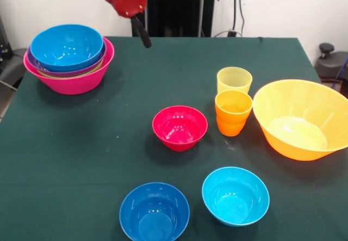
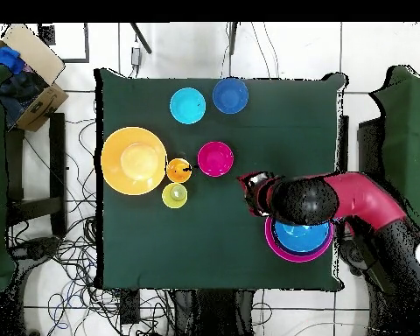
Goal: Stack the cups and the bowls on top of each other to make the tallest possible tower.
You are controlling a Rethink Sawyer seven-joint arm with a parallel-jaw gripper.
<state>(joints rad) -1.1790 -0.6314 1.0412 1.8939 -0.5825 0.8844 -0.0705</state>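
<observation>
Presently, the claw (image 1: 145, 38) is hanging over the far part of the green surface (image 1: 109, 143), just right of the tower in the front view; only a dark tip is showing under the red wrist, so whether it is released or clenched cannot be told, and nothing is showing in its grasp.

- Tower (image 1: 69, 56): sitting at the far left corner in the front view. The pink bowl (image 1: 73, 82) is forming the base, the sky blue bowl (image 1: 66, 46) is lying on top, and purple and green rims are peeking between them. In the overhead view the arm (image 2: 353, 197) is covering part of it.
- Red bowl (image 1: 180, 127): standing upright near the middle.
- Yellow cup (image 1: 234, 80) and orange cup (image 1: 233, 112): standing upright right of the red bowl, the orange one in front of and touching the yellow one.
- Large orange bowl (image 1: 300, 118): resting just right of the cups, at the surface's right edge.
- Dark blue bowl (image 1: 154, 212) and cyan bowl (image 1: 235, 195): sitting side by side at the near edge, apart from each other.
</observation>
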